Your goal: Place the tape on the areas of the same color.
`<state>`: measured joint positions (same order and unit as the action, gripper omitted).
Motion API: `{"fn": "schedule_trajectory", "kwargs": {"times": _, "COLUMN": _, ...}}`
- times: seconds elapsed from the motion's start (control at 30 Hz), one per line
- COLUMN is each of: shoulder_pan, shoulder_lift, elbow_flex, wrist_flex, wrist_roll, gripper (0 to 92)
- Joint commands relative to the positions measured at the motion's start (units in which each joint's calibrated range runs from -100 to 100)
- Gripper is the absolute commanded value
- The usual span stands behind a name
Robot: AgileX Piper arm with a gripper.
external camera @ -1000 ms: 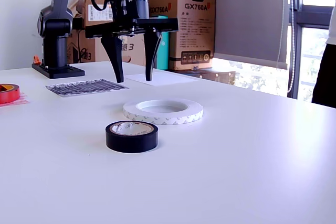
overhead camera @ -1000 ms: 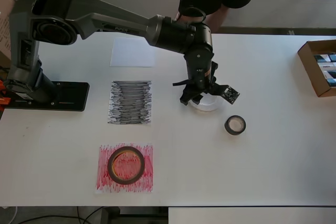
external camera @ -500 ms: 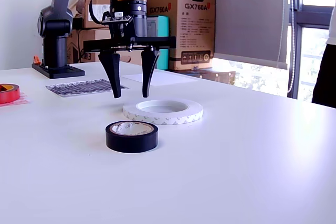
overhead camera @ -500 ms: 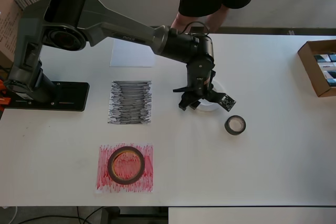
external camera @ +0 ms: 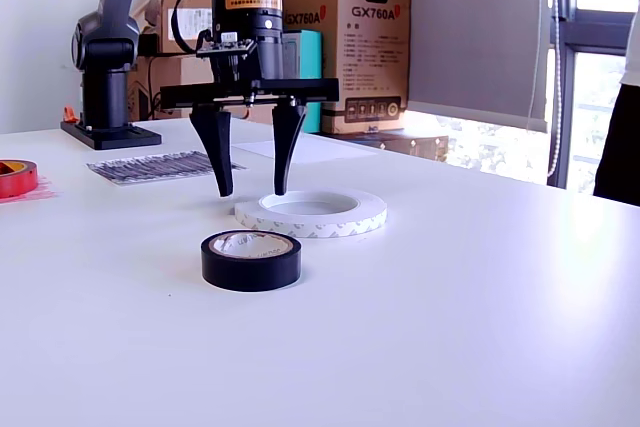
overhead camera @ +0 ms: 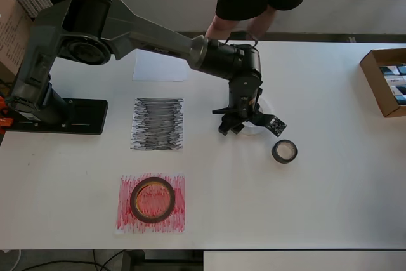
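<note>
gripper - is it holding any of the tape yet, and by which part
Nothing is held. The gripper is open, its fingers at the far-left rim of the white tape roll, which lies flat on the table.

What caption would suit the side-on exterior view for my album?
Open pincer poised over the far-left rim of the white tape ring, with the small black tape roll in front on the white table.

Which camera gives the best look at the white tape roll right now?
The exterior view: the white tape roll lies in full sight on the table, with the open gripper at its far-left rim. In the overhead view the arm covers most of the roll; only a sliver shows.
</note>
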<state>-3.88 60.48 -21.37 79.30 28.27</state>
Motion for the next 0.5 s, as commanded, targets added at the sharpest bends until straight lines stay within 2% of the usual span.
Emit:
{"fn": "schedule_trajectory", "kwargs": {"times": 0.0, "shoulder_pan": 0.1, "shoulder_lift": 0.42, "elbow_flex": 0.15, "wrist_flex": -0.52, "wrist_roll": -0.1, "gripper": 54.2}}
{"fn": "schedule_trajectory", "kwargs": {"times": 0.47, "shoulder_pan": -0.06, "shoulder_lift": 0.51, "elbow_flex": 0.61, "wrist_flex": -0.52, "wrist_roll": -0.1, "gripper": 54.1}}
